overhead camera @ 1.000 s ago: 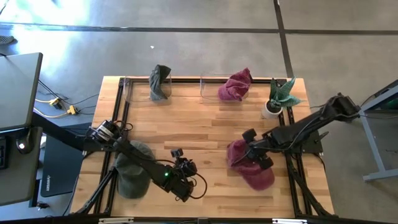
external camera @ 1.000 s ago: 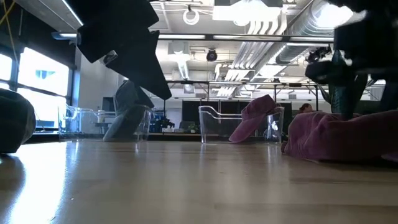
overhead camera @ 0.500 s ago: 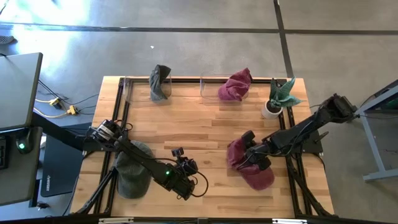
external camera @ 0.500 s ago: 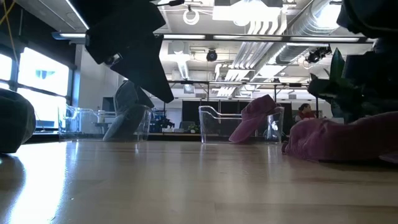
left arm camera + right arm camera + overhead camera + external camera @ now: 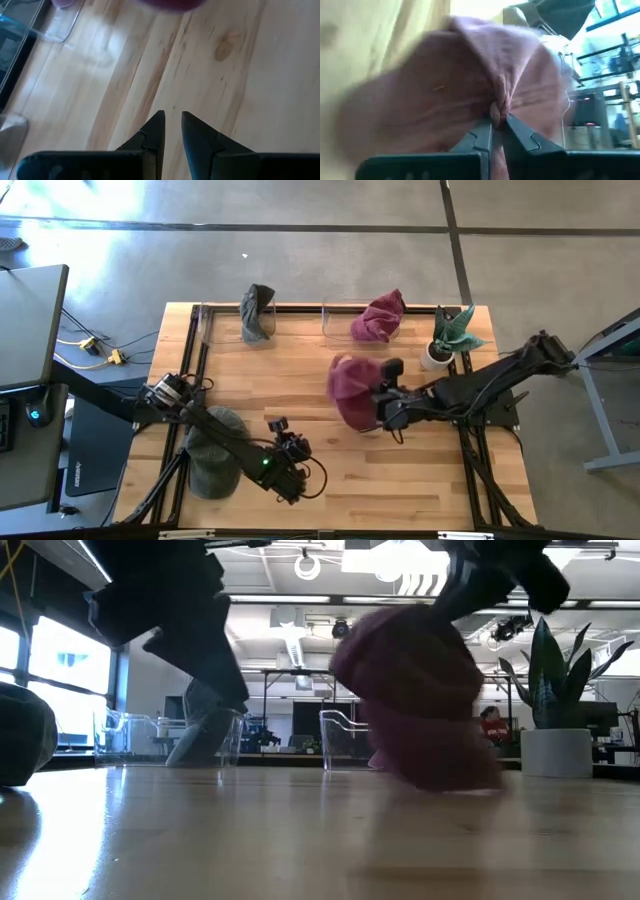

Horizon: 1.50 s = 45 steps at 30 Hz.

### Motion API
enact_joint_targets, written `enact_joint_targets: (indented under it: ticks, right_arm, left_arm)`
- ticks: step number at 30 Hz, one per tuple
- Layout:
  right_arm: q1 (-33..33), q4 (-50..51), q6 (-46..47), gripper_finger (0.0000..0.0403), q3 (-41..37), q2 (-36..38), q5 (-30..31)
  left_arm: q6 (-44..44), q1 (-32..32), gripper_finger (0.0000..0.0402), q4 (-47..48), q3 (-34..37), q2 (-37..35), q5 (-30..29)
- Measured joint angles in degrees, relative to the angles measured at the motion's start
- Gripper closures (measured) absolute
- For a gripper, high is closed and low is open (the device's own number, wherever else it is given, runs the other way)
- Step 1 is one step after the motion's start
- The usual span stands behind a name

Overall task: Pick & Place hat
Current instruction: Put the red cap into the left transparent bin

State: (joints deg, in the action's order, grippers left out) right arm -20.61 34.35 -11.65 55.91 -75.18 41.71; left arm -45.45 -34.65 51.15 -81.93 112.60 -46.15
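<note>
A maroon hat [image 5: 350, 388] hangs over the middle of the table with my right gripper [image 5: 382, 406] shut on it; it fills the right wrist view [image 5: 445, 80] and shows blurred in the low view [image 5: 420, 700]. My left gripper [image 5: 290, 470] hovers above the near middle of the table, its fingers [image 5: 171, 117] a narrow gap apart with nothing between them. A grey-green hat [image 5: 212, 458] lies on the table at the near left. My right gripper pinches a bunched fold of the maroon hat's cloth [image 5: 496, 102] between its two fingertips. The fingers reach in at a downward slant from the table's right side. The hat bulges out beyond the fingertips and droops below them, lifted off the table.
Two clear bins stand along the far edge: the left bin [image 5: 215, 325] holds a grey hat [image 5: 257, 313], the right bin [image 5: 335, 320] a maroon hat [image 5: 380, 318]. A potted plant [image 5: 447, 338] stands at the far right. Bare wood lies at the near right.
My right gripper has shut on the maroon hat where it lay at the near right, then carried it up and toward the table's left and far side. The hat has left the table and now hangs from the fingers, bunched.
</note>
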Motion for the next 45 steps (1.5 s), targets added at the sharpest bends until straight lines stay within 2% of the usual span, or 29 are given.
enact_joint_targets:
  ticks: [2,4,10,12,16,19,21,28,32,34,35,37,42,45]
  right_arm:
    - [-0.01,0.22,3.06,0.0381,0.19,0.03,-4.77]
    - [-0.02,-0.44,5.47,0.038,-2.08,0.03,-12.86]
    - [-1.8,-14.13,10.4,0.038,-17.04,-0.06,-38.28]
    - [-3.67,-17.55,13.68,0.0376,-20.49,-0.04,-43.23]
    - [-8.16,-17.75,15.67,0.0381,-21.82,0.07,-41.97]
    - [-9.73,-14.83,13.35,0.0384,-19.14,0.02,-39.14]
    - [-10.0,-13.21,10.02,0.0384,-16.12,0.27,-35.21]
    - [-7.72,-9.97,-4.73,0.0384,-6.25,0.54,-9.4]
    - [-6.17,-9.98,-10.46,0.0384,-0.44,0.71,8.55]
    - [-6.13,-9.76,-12.82,0.0384,1.68,0.76,13.68]
    - [-6.18,-9.75,-13.1,0.0384,2.45,0.81,13.52]
    - [-6.2,-9.19,-12.2,0.0383,2.99,0.84,8.05]
    - [-4.96,-14.08,-5.2,0.0379,-4.43,-0.25,-17.9]
    - [-4.78,-22.6,-1.11,0.0379,-13.3,-2.12,-26.73]
  left_arm:
    - [-1.09,-0.36,0.0342,0.48,0.02,0.0,0.09]
    - [-1.35,-0.4,0.0342,0.27,0.0,0.0,0.46]
    - [-0.82,-0.27,0.0342,-2.63,0.0,0.0,3.49]
    - [0.53,-0.25,0.0342,-3.95,0.0,0.0,4.13]
    - [4.5,-0.23,0.0342,-7.1,0.0,0.0,4.65]
    - [6.48,0.18,0.0342,-8.71,0.0,0.0,4.66]
    - [6.62,0.69,0.0342,-8.85,0.0,0.0,4.66]
    - [5.97,1.29,0.0342,-7.1,-0.02,0.0,7.21]
    - [-0.91,0.82,0.0342,0.12,-0.02,-0.02,8.59]
    - [-5.51,0.35,0.0342,4.34,-0.02,-0.04,8.1]
    - [-7.46,-0.07,0.0342,6.46,-0.02,-0.04,8.05]
    - [-10.9,-0.73,0.0342,9.54,-0.02,-0.04,7.8]
    - [-12.75,-1.0,0.0342,8.24,-0.02,-0.04,6.9]
    - [-9.97,-0.99,0.0342,4.9,-0.02,-0.04,6.19]
